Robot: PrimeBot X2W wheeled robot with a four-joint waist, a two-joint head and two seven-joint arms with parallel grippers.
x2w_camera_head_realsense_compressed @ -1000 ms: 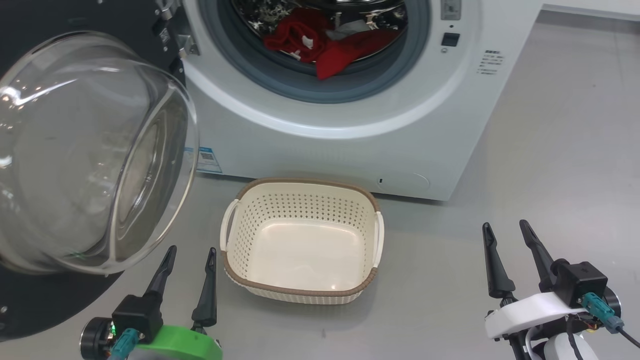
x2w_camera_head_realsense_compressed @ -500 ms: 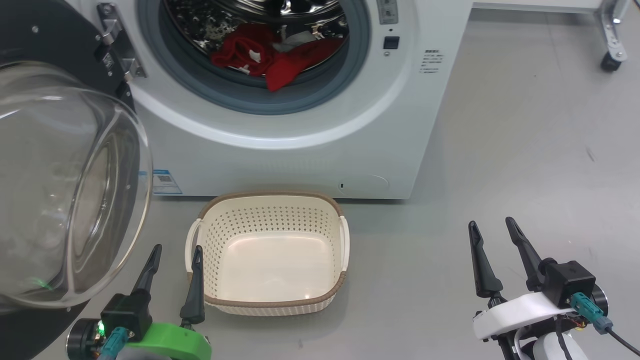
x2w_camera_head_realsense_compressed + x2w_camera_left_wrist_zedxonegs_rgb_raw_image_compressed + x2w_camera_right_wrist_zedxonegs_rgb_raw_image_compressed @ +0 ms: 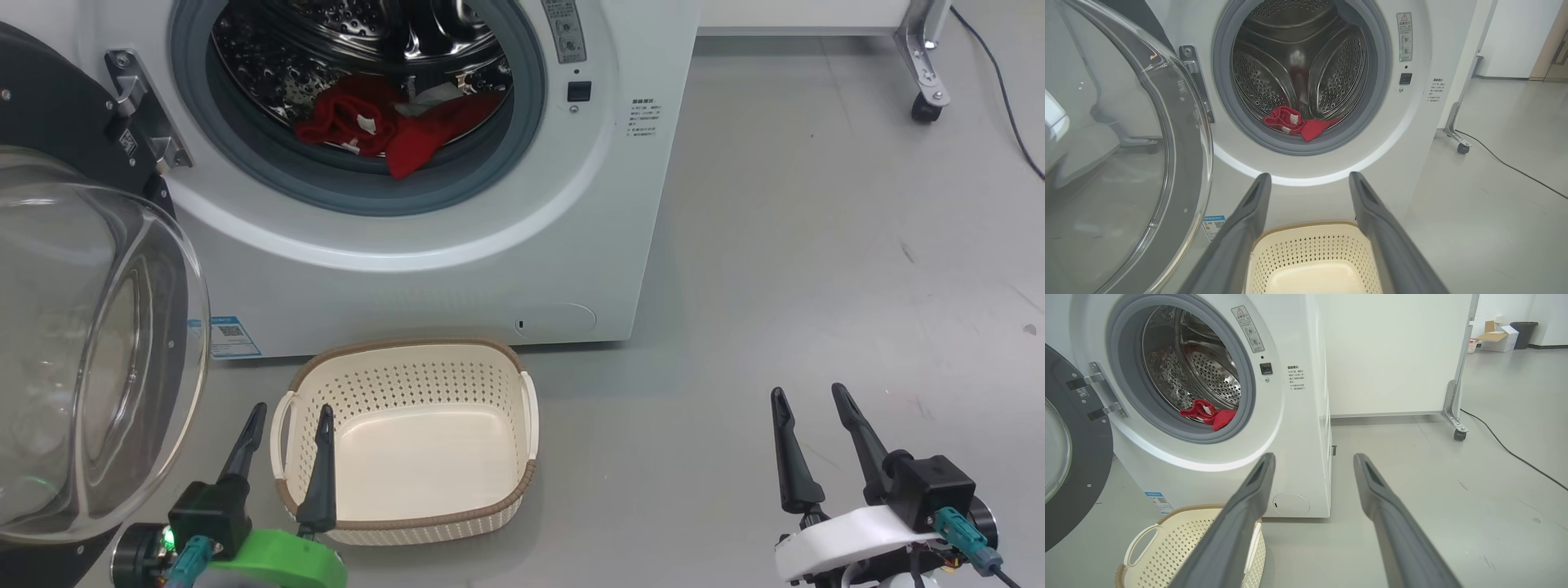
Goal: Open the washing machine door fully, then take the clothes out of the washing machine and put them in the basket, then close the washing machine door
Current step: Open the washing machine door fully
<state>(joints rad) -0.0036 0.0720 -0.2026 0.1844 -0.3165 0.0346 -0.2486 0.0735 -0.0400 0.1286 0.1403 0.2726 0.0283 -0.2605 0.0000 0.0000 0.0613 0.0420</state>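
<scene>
You had the washing machine (image 3: 457,278) close ahead, its door (image 3: 82,343) wide open on the left. The basket (image 3: 408,346) sat on the floor just in front. The clothes (image 3: 384,126) lay in the drum. Your left gripper (image 3: 293,408) and right gripper (image 3: 807,390) were spread apart, holding nothing.

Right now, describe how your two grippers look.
Left gripper: two long, dark fingers on a green mount, a black block with a green light and a teal plug. Right gripper: same fingers, white mount, black block, teal plug on a black cable.
</scene>
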